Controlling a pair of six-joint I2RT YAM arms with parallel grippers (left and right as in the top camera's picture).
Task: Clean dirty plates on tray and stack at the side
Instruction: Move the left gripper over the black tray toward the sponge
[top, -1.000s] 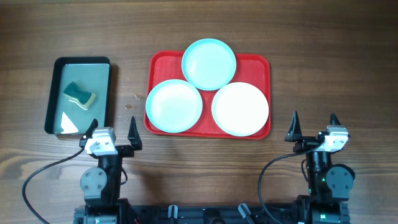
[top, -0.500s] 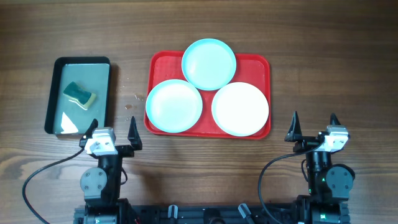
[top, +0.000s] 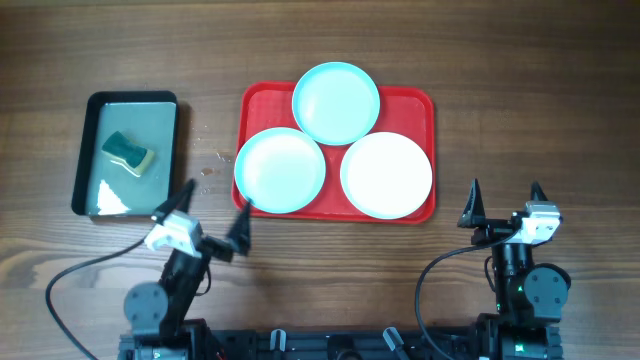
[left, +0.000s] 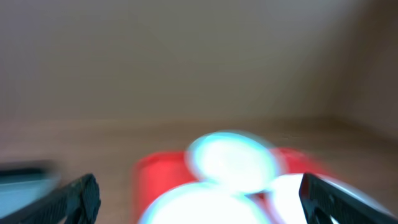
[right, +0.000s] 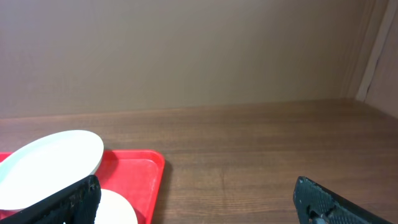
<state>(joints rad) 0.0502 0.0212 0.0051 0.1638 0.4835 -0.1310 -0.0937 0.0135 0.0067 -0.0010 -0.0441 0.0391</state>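
Observation:
Three plates lie on the red tray (top: 411, 104). One aqua plate (top: 336, 102) is at the back, overlapping the rims of the other aqua plate (top: 280, 170) at front left and the white plate (top: 386, 174) at front right. My left gripper (top: 213, 206) is open and angled toward the tray's near-left corner, just short of it. Its wrist view is blurred, with the near aqua plate (left: 205, 202) between the fingers and the tray (left: 158, 171) behind. My right gripper (top: 504, 190) is open, right of the tray. Its view catches the tray's right part (right: 140, 180) and the white plate (right: 115, 211).
A dark narrow tray (top: 85, 150) of greenish water stands at the left with a green and yellow sponge (top: 128, 152) in it. A few droplets (top: 210, 166) lie on the wood between the two trays. Bare wooden table stretches right of the red tray.
My left gripper has swung right and slightly up toward the red tray's near-left corner, still open. The right gripper and the plates have not moved.

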